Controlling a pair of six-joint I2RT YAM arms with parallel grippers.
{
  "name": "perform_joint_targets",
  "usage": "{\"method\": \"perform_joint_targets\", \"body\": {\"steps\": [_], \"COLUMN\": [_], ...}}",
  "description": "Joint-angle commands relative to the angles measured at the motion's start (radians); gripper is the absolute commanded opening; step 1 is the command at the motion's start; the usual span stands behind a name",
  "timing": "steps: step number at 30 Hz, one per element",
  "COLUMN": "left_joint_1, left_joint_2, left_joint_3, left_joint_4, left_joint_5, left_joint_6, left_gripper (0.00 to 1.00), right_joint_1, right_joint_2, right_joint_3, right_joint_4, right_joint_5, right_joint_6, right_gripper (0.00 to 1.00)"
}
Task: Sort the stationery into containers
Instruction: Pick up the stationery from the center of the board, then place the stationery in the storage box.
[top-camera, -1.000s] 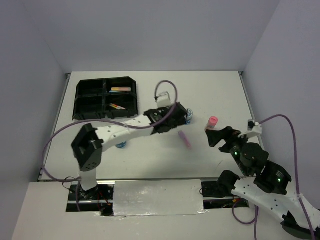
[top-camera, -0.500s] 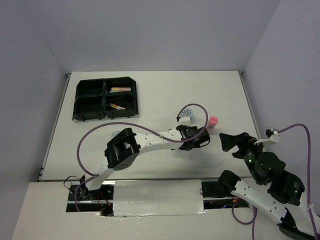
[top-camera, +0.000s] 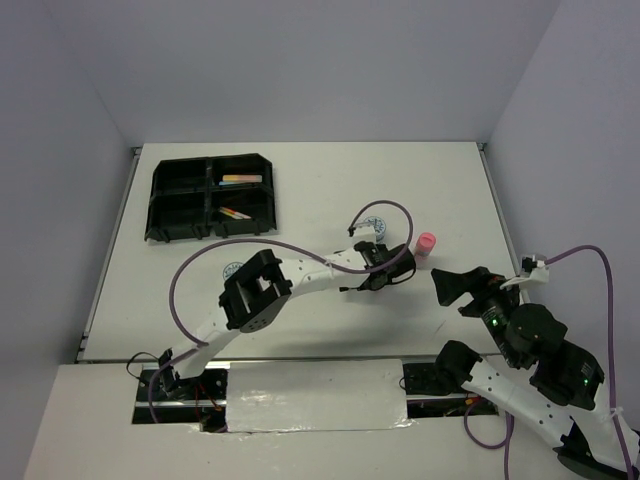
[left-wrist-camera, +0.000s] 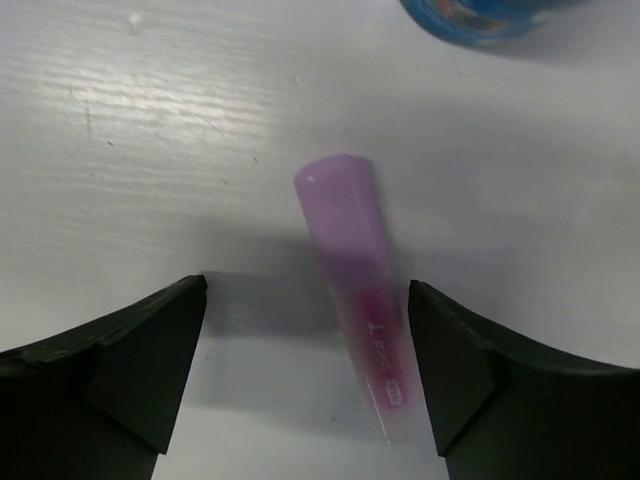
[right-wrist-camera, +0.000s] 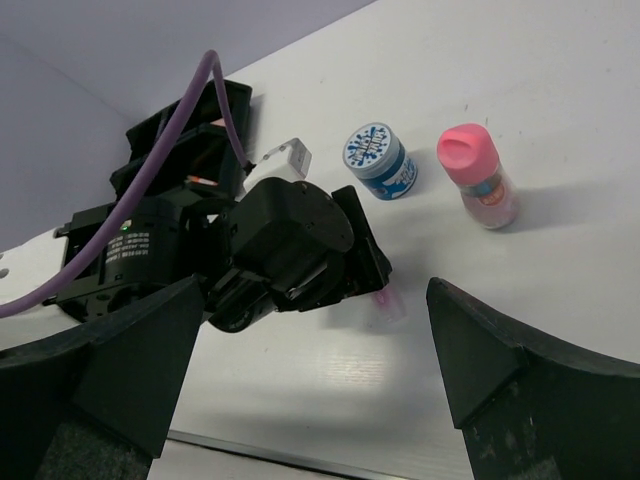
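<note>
A purple marker (left-wrist-camera: 352, 272) lies flat on the white table, between the fingers of my left gripper (left-wrist-camera: 305, 345). That gripper is open and low over it, the marker nearer its right finger (left-wrist-camera: 480, 375). From above, the left gripper (top-camera: 383, 270) hides the marker; in the right wrist view only the marker's tip (right-wrist-camera: 386, 306) shows. A blue tub (top-camera: 375, 227) and a pink-capped bottle (top-camera: 426, 245) stand just beyond. My right gripper (top-camera: 452, 285) hangs open and holds nothing, right of the bottle. The black tray (top-camera: 165, 200) sits far left, with markers (top-camera: 240, 180) in two compartments.
A second blue tub (top-camera: 234, 270) stands near the left arm's elbow, partly hidden. The left arm's purple cable (top-camera: 385, 215) loops over the first tub. Grey walls close in the table on three sides.
My left arm swung right from beside the blue tub and dropped over the purple marker. My right gripper drew back from the pink-capped bottle toward the near right.
</note>
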Motion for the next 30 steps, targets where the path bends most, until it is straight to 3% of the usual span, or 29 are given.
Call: {"method": "perform_joint_targets", "body": {"steps": [1, 4, 5, 8, 9, 11, 17, 22, 25, 30], "left_joint_1": [0.028, 0.036, 0.041, 0.057, 0.065, 0.085, 0.200, 0.384, 0.540, 0.673], "left_joint_2": [0.007, -0.022, -0.053, -0.131, -0.154, -0.225, -0.462, -0.669, -0.691, -0.613], "left_joint_3": [-0.042, -0.093, -0.114, -0.215, -0.266, -0.310, -0.420, -0.557, -0.565, -0.509], "left_joint_4": [-0.027, -0.035, -0.027, -0.009, -0.003, 0.016, 0.060, 0.378, 0.494, 0.649], "left_joint_5": [0.001, -0.022, -0.026, -0.043, -0.045, -0.053, -0.112, -0.030, 0.016, -0.005], "left_joint_6": [-0.013, -0.023, -0.030, -0.056, -0.059, -0.066, -0.026, 0.108, 0.100, 0.066], "left_gripper": [0.91, 0.69, 0.50, 0.26, 0.10, 0.00, 0.00, 0.00, 0.00, 0.01], "right_joint_1": [-0.004, -0.004, -0.005, -0.004, -0.004, -0.004, -0.005, -0.004, -0.004, -0.004], "right_joint_2": [0.000, -0.003, -0.003, -0.003, -0.005, -0.005, 0.010, 0.026, 0.041, 0.078], "right_joint_3": [-0.007, -0.007, -0.008, -0.019, -0.022, -0.031, -0.045, -0.077, -0.102, -0.135], "right_joint_4": [0.064, 0.071, 0.074, 0.088, 0.093, 0.110, 0.139, 0.194, 0.235, 0.298], "right_joint_5": [-0.009, -0.017, -0.022, -0.029, -0.040, -0.048, -0.072, -0.110, -0.140, -0.192], "right_joint_6": [-0.026, -0.031, -0.034, -0.035, -0.037, -0.041, -0.058, -0.087, -0.106, -0.130], "right_gripper": [1.00, 1.00, 1.00, 1.00, 1.00, 1.00, 1.00, 1.00, 1.00, 1.00]}}
